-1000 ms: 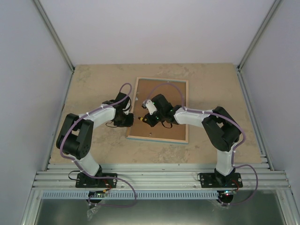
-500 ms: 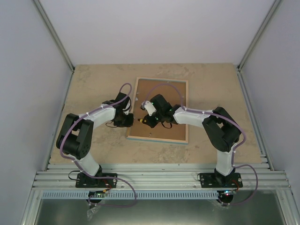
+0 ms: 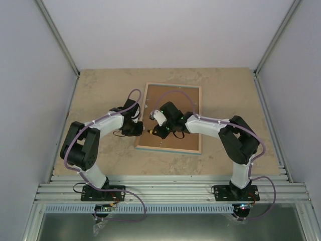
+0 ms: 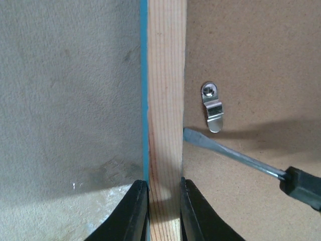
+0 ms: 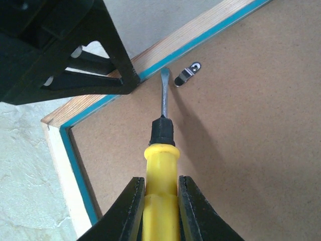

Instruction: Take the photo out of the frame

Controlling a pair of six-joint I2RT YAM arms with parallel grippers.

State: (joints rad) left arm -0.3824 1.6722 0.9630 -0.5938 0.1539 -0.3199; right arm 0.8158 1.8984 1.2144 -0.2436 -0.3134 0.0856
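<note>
early — left hand (image 4: 163, 190) clamped on frame (image 4: 165, 75); right hand (image 5: 160, 187) closed round screwdriver (image 5: 161, 159), tip ahead by clip (image 5: 186, 74); backing panel (image 5: 241, 140) in, photo unseen.

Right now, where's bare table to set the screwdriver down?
Free: far strip of table between the frame and back wall; far-right corner beyond the right arm; near strip between the frame and the table's near edge. Crowded: frame's left rail, where left fingers clamp it and the screwdriver tip sits by the clip.
</note>
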